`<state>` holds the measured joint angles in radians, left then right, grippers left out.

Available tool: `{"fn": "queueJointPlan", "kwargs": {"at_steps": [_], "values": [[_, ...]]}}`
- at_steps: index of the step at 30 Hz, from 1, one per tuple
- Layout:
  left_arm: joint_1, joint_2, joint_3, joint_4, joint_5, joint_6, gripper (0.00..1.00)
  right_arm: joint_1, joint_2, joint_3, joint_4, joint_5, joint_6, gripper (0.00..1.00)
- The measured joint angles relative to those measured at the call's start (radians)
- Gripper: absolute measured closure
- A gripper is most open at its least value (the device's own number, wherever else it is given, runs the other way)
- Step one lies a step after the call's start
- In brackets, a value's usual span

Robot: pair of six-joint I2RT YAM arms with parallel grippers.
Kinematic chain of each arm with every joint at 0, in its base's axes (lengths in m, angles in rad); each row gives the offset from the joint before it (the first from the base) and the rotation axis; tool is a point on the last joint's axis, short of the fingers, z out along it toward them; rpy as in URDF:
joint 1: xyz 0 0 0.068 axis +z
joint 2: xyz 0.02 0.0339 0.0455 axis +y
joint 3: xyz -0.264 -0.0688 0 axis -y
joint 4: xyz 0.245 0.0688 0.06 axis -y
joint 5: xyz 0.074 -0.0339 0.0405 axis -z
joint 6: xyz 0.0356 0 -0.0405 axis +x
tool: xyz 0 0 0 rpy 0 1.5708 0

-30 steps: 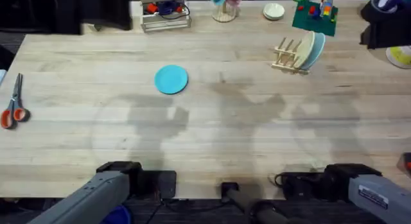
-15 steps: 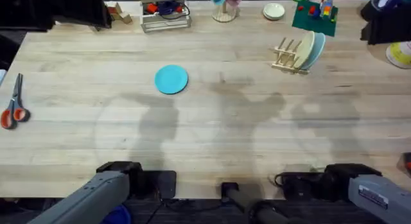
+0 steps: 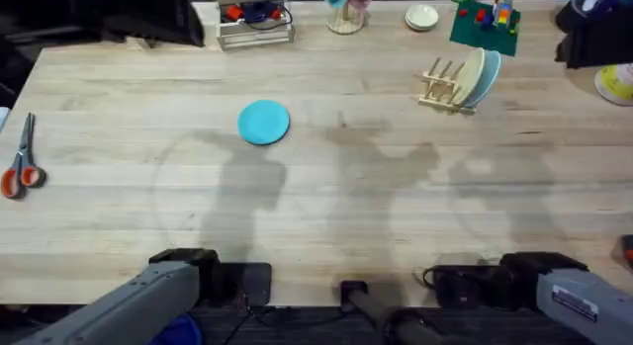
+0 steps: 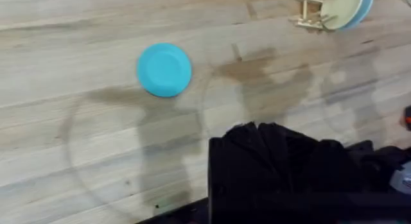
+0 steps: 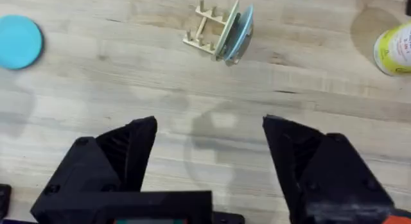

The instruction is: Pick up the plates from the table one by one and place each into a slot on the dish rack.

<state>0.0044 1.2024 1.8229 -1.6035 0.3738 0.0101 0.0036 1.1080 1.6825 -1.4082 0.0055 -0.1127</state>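
On the table (image 3: pixel 326 236), left of centre and toward the far half, we see the turquoise plate (image 3: pixel 264 122) lying flat, alone, well apart from everything. Dish rack (image 3: pixel 447 85) sits far right, already carrying a cream plate (image 3: pixel 471 75) and a pale blue plate (image 3: pixel 487 78) on edge, one just behind the other at the rack's right end. Free pegs remain on the rack's left side.

Right gripper (image 5: pixel 209 153) hangs above bare wood, fingers spread wide, holding nothing. Left gripper (image 4: pixel 276 160) looks like a dark bunched mass in its wrist view; we cannot tell whether it is released or clenched. Both arms are mounted at the near edge.

Risks, as we judge them: plate is flat on wood with a low rim, so fingers could skid off or push it across the table instead of getting under the edge. Rack looks light; a plate driven in off-angle could knock it or tip the two plates already standing. Long carry from left to far right, so a weak pinch may drop it.

Orientation: turquoise plate is round, face up, no long axis to speak of. Rack's long axis runs roughly left-right with a slight slant; the racked plates lean toward the right, faces turned left.
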Motion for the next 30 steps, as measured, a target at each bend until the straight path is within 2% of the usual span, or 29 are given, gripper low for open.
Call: {"fn": "queueJointPlan", "kwargs": {"at_steps": [10, 13, 17, 21, 26, 30], "values": [[0.002, 0.092, 0.000, 0.003, 0.117, 0.011, 0.959, 0.000, 0.000, 0.000, 0.000, 0.000, 0.000, 0.008], [0.022, 0.111, 0.000, 0.002, 0.167, 0.037, 0.958, 0.000, 0.000, 0.000, 0.000, 0.000, 0.000, 0.009], [0.096, 0.134, -0.001, -0.010, 0.231, 0.089, 0.958, 0.000, 0.000, 0.000, 0.000, 0.000, 0.000, 0.007], [0.190, 0.140, -0.030, -0.017, 0.316, 0.161, 0.959, 0.000, 0.000, 0.000, 0.000, 0.000, 0.001, 0.007], [0.289, 0.150, -0.133, -0.019, 0.409, 0.246, 0.959, 0.000, 0.000, 0.000, 0.000, 0.000, 0.004, 0.009], [0.329, 0.192, -0.226, -0.011, 0.468, 0.310, 0.959, 0.000, 0.000, 0.000, 0.000, 0.000, 0.004, 0.009]]}}
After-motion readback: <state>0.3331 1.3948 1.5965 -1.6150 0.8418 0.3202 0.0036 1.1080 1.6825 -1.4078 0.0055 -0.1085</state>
